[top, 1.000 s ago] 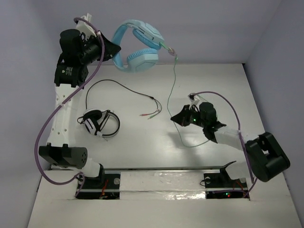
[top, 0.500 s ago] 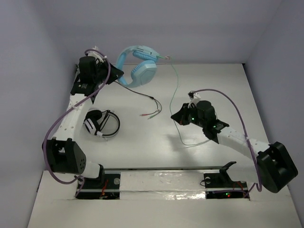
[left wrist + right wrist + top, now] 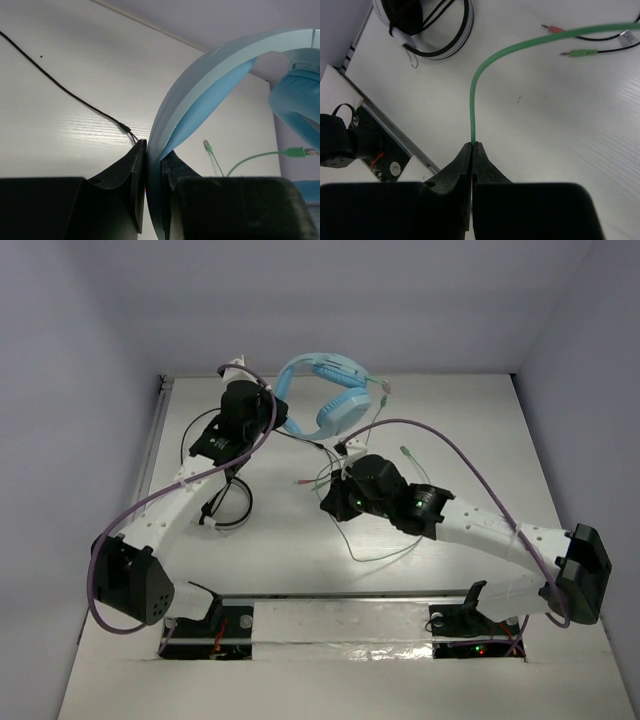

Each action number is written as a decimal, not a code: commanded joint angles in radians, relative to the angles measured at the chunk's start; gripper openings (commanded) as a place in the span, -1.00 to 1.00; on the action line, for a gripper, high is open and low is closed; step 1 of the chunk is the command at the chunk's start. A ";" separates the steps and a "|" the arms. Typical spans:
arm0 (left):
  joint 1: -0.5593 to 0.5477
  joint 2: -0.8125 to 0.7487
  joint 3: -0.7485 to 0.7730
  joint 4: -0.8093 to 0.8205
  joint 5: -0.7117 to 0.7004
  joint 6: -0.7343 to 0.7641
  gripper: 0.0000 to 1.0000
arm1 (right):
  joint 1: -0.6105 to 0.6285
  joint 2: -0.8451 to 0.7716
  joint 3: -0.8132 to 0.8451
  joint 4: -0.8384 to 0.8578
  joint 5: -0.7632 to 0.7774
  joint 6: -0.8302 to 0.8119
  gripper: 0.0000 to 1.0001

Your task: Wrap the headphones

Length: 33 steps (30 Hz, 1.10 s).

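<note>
The light blue headphones (image 3: pixel 335 390) hang above the back of the table, held by their wide band (image 3: pixel 210 65). My left gripper (image 3: pixel 281 420) is shut on that band, which passes edge-on between its fingertips (image 3: pixel 153 147). The thin pale green cable (image 3: pixel 380 556) drops from the ear cups and loops over the table. My right gripper (image 3: pixel 326 507) is shut on this cable (image 3: pixel 485 65), which rises straight out of its closed tips (image 3: pixel 473 145). A green plug (image 3: pixel 206 145) lies on the table beyond the band.
Smaller black-and-white headphones (image 3: pixel 425 25) lie at the left, partly hidden under my left arm (image 3: pixel 180 500) in the top view. Their black cable (image 3: pixel 70 95) runs across the table to pink and green plugs (image 3: pixel 580 52). Walls enclose the back and both sides.
My left arm has swung right and lower, carrying the blue headphones toward the middle back. My right arm has stretched left toward the centre, dragging the green cable along.
</note>
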 commanded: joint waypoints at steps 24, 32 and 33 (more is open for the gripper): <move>-0.203 0.132 0.049 -0.126 0.183 0.381 -1.00 | 0.043 0.055 0.674 -0.758 0.036 -0.310 -1.00; -0.231 0.292 0.199 -0.094 0.379 0.345 -1.00 | 0.052 0.113 0.694 -0.616 -0.201 -0.287 -1.00; -0.231 0.282 0.184 -0.082 0.380 0.343 -1.00 | 0.052 0.118 0.705 -0.619 -0.176 -0.289 -1.00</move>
